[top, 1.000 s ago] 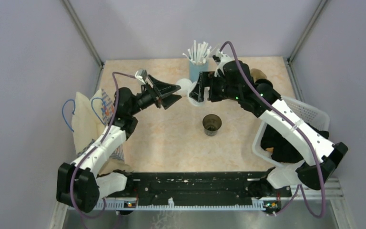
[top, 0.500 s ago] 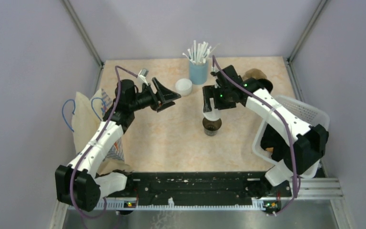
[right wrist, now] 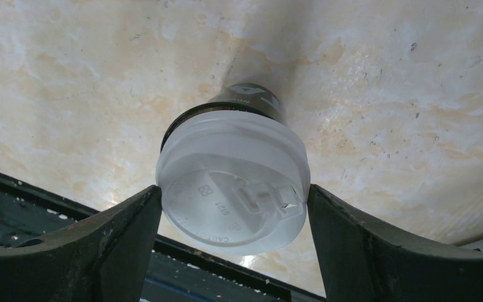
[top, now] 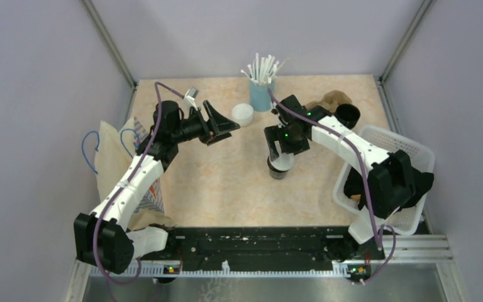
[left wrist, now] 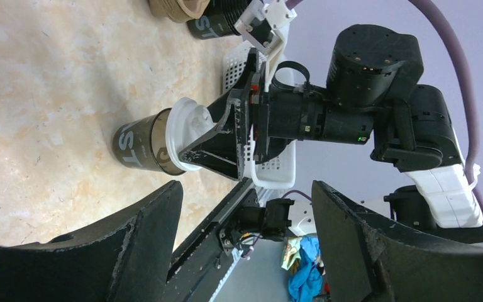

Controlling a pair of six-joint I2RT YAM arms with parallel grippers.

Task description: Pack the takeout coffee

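White plastic lid clamped rim-to-rim in right gripper, centred over dark coffee cup at table centre, likely for press-on; left gripper spread, empty.

arms: left arm and right arm, white shells, chunky black joints
cables: purple, one looping off each
gripper fingers: black wedges, kinda scuffed
lights: tiny green LEDs, mid-frame
base rail: black

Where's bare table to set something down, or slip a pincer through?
Widest bare patch: table between the left arm, the dark cup and the near rail. A narrower strip lies between that cup and the white basket. Crowded at the back: straw cup, spare lid, spare cups.
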